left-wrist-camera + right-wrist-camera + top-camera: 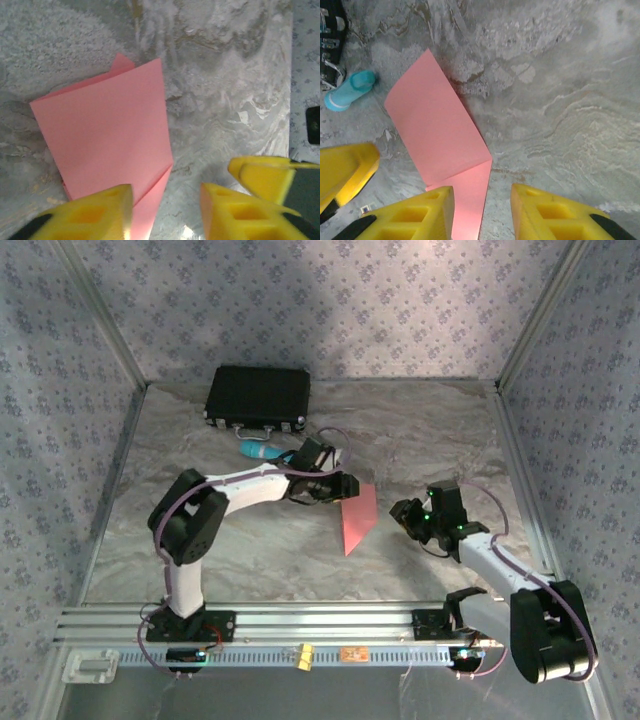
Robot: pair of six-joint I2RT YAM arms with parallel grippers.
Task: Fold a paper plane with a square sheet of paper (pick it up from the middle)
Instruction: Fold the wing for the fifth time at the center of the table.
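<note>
- Nearest you, the aluminium rail runs along the near edge of the marbled table. It carries both arm bases, left arm on the left, right arm on the right.
- Your right gripper sits over the near right part of the table. Its yellow fingers stand apart with bare table showing between them, and they clamp nothing.
- The narrow near tip of the pink paper lies in that gap, close by one finger. You cannot tell from the right wrist view whether that finger touches it.
- The pink paper lies on the table a little right of centre, between the two grippers. It is already folded: a wider panel at the far end, a crease across it, and a slimmer point aimed at the near edge.
- Your left gripper hangs just beside the paper's far left edge. Its claws are apart too, gripping nothing, and the paper's pointed end runs in beside one finger.
- Farther back, a teal cylinder lies on its side just behind the left arm's wrist.
- Farthest off, a black case rests closed at the far edge, left of centre, latches facing you.
</note>
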